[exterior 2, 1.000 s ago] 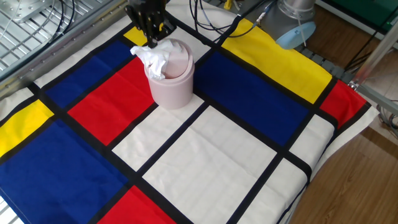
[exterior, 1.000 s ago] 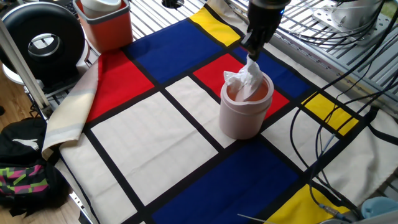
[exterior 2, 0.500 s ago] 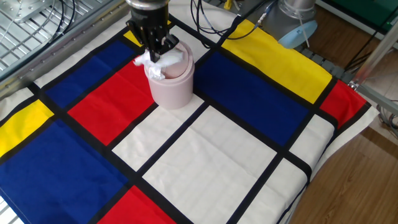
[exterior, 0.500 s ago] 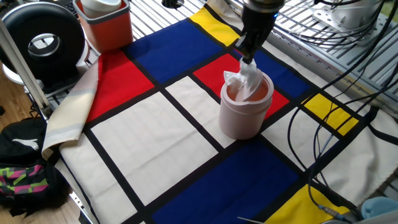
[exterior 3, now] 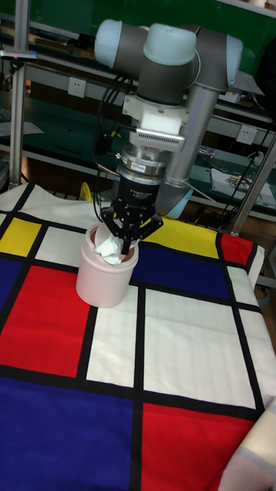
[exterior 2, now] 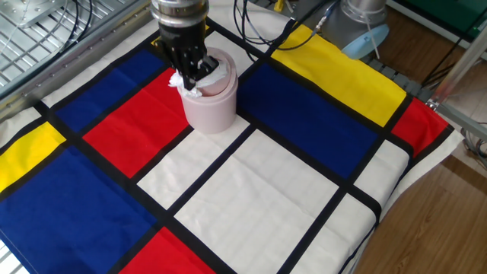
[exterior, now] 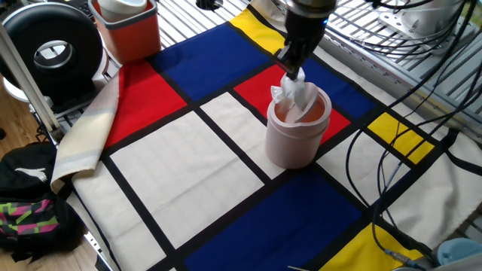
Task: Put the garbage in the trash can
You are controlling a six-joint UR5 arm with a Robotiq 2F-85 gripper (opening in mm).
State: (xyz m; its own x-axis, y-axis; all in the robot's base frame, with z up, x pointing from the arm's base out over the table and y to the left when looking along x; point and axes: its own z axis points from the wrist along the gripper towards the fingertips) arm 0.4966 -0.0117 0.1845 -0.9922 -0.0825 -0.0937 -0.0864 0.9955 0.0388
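Note:
The trash can (exterior: 294, 143) (exterior 2: 209, 110) (exterior 3: 103, 280) is a pale pink cylinder standing upright on the coloured checked cloth, on a red square beside a white one. The garbage (exterior: 301, 96) (exterior 2: 188, 82) (exterior 3: 109, 249), a crumpled white tissue wad, sits in the can's mouth and partly sticks out above the rim. My gripper (exterior: 294, 73) (exterior 2: 190, 70) (exterior 3: 125, 244) points straight down over the rim, its fingers closed on the top of the wad. The lower part of the tissue is hidden inside the can.
A red-orange square bin (exterior: 128, 30) with a white insert stands at the cloth's far corner. Next to it is a black round device (exterior: 53, 49). Black cables (exterior: 407, 150) cross the cloth's right side. A bag (exterior: 30, 218) lies on the floor.
The gripper has shifted sideways across the can's mouth and a little lower, with the tissue in it. The wad now sticks out less over the rim.

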